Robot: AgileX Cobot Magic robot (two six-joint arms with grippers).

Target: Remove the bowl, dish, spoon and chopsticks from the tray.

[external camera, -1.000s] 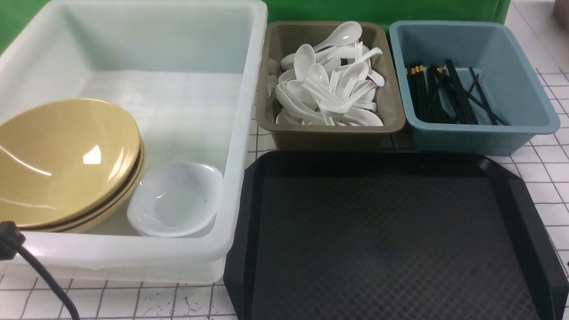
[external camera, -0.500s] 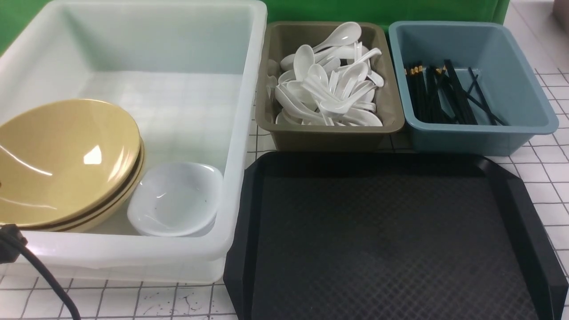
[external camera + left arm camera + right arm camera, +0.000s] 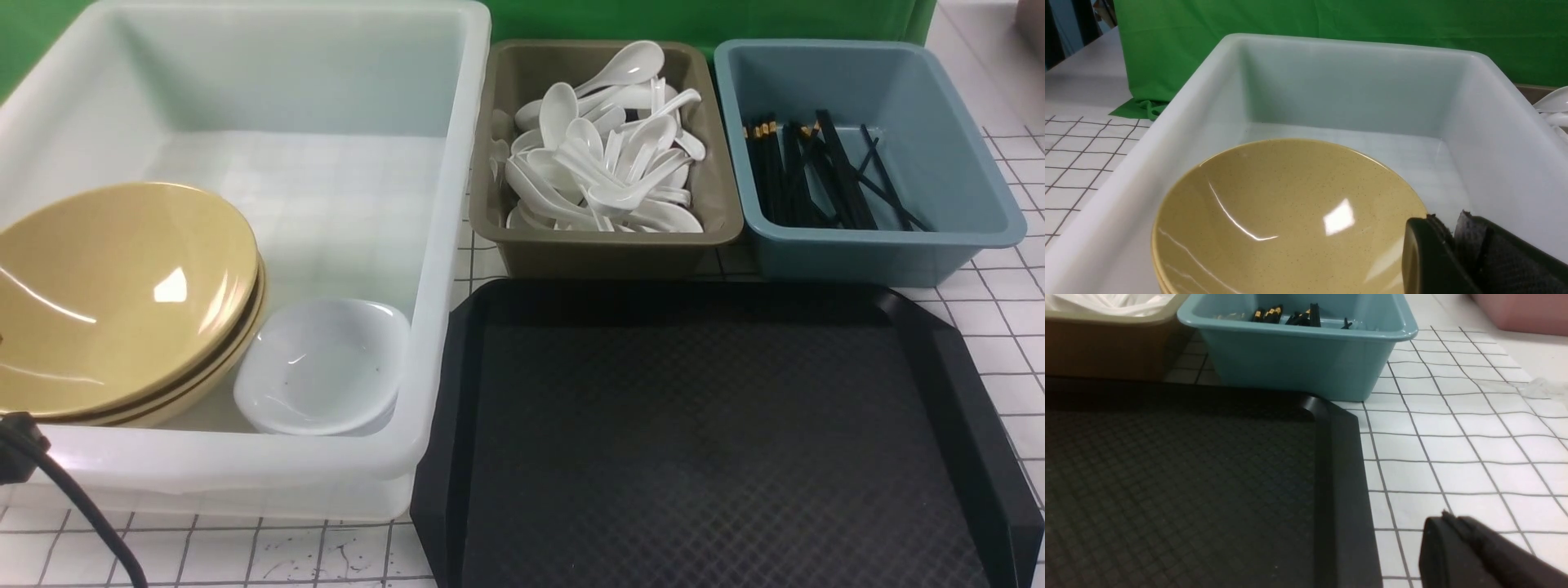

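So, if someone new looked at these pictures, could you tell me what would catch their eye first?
Probably the glossy yellow bowl, stacked on others like it at the near left of the big white tub, with a small white dish beside it. Next, the heap of white spoons in the olive tub and the black chopsticks in the blue tub behind. The black tray in front lies bare.

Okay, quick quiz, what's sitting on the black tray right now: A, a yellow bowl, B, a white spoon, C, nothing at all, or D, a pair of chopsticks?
C: the tray shows only bare textured surface; the bowl and dish lie in the white tub.
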